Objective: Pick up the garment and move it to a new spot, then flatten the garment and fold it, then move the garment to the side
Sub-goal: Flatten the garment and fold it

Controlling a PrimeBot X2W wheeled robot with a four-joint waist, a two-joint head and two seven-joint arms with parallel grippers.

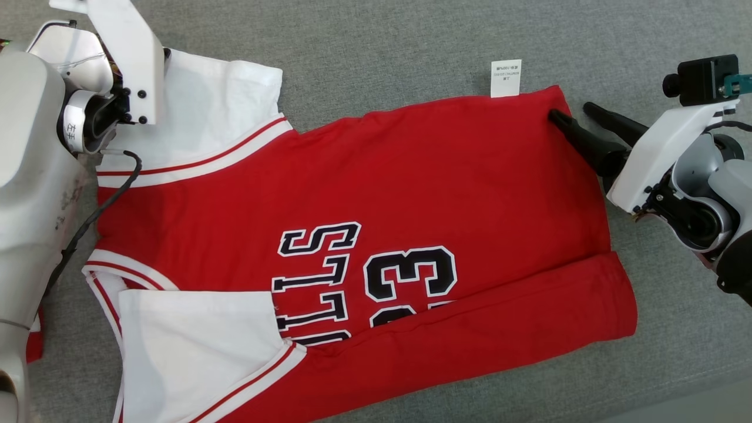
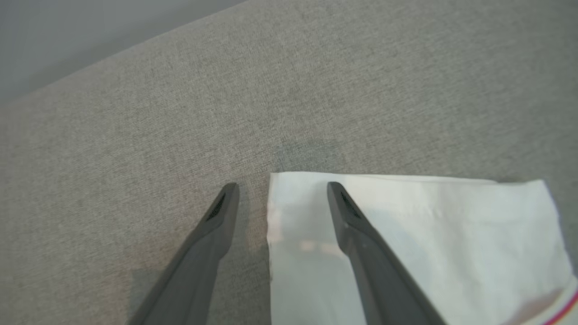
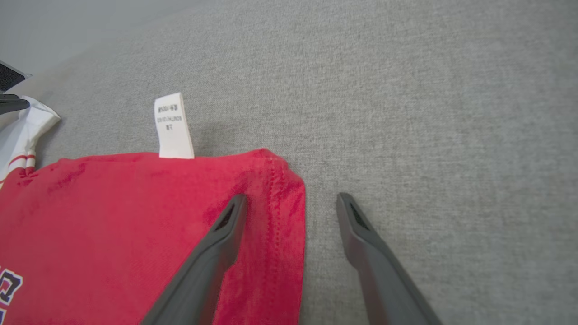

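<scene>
**Both tools poised at the far edge, jersey half folded**

The red jersey point(image 1: 376, 194) lies flat on the grey cloth-covered table point(image 1: 411, 35), neck towards the robot's left, hem towards its right. The near long side point(image 1: 499, 317) is already turned in over the lettering, and the near white sleeve point(image 1: 200, 346) is laid across the chest; so I'd judge the folding is in hand, with the far long side yet to come over.

The left tool point(image 2: 282, 186) has its fingers apart, one over the corner of the far white sleeve point(image 2: 406, 234), the other over bare table; the right tool point(image 1: 572, 111) is likewise spread, straddling the far hem corner point(image 3: 280, 180) near the white care label point(image 1: 506, 77); neither holds anything.

Next, I reckon, both must drop, pinch their corners together, and carry that edge evenly towards the near side; a lopsided lift would skew the crease.
</scene>
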